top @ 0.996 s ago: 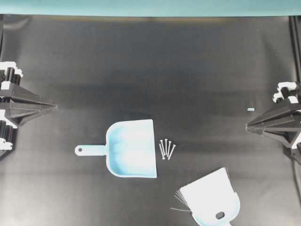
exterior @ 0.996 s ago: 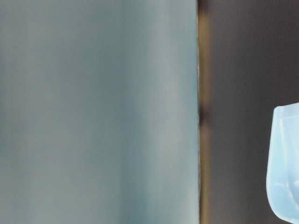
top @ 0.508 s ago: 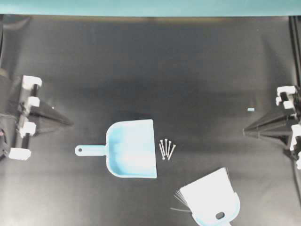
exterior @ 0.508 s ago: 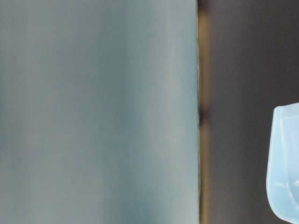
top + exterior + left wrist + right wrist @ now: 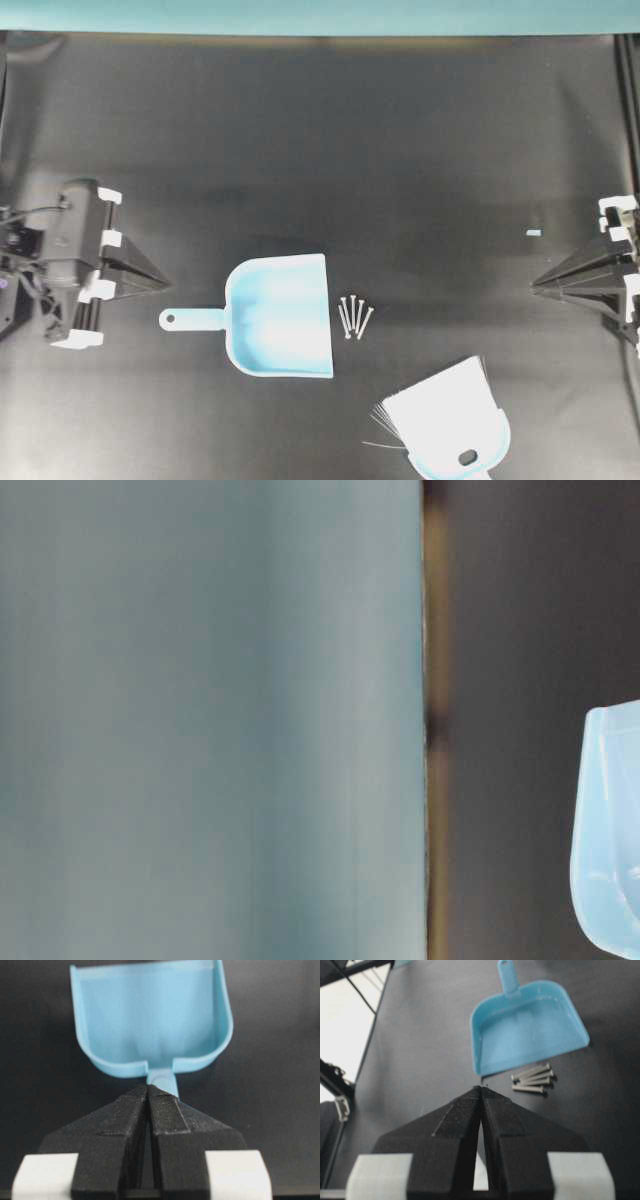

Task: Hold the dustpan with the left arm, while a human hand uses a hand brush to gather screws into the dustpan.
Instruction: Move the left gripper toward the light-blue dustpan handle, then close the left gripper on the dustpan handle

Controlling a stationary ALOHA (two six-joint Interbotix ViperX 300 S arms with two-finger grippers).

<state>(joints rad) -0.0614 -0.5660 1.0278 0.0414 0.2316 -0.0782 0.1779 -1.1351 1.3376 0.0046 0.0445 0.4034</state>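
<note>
The light blue dustpan [image 5: 280, 315] lies flat on the black mat, mouth to the right and its handle [image 5: 190, 319] pointing left. A corner of the dustpan [image 5: 610, 840] shows in the table-level view. Several silvery screws [image 5: 353, 316] lie side by side just off its mouth. My left gripper [image 5: 165, 283] is shut and empty, its tip a little behind the handle's end. In the left wrist view, the left gripper [image 5: 149, 1087] points at the dustpan [image 5: 150, 1020]. My right gripper [image 5: 535, 287] is shut at the right edge. The hand brush [image 5: 450, 420] lies at the front right. No human hand is in view.
A tiny light blue scrap [image 5: 533, 231] lies on the mat near the right arm. A teal wall [image 5: 320, 15] runs along the far edge. In the right wrist view, the right gripper [image 5: 481, 1089] faces the screws [image 5: 532, 1079] and the dustpan [image 5: 525, 1025].
My left arm has swung out from the left edge, toward the front and right, nearer the dustpan's handle. The right gripper has drawn back slightly to the right. Dustpan, screws and brush have not moved.
</note>
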